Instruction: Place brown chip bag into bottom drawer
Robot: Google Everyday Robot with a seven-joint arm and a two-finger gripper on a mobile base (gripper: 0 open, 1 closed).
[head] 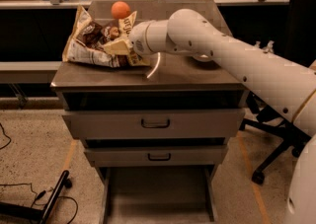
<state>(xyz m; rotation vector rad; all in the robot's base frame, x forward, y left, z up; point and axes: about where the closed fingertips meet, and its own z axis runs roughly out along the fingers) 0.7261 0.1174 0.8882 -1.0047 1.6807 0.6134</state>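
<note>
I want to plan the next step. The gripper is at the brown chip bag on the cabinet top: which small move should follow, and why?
Probably to finish closing the fingers on the bag. The gripper is at the brown chip bag, which lies on the cabinet top; the bottom drawer stands open below, and the orange ball sits just behind.

I see an orange ball (120, 9) at the back left of the surface (197, 77), just behind my claw (121, 48). Both handled drawers (155, 123) are pushed in. There's an office chair (276, 134) on the right and cables (24, 201) on the floor.
</note>
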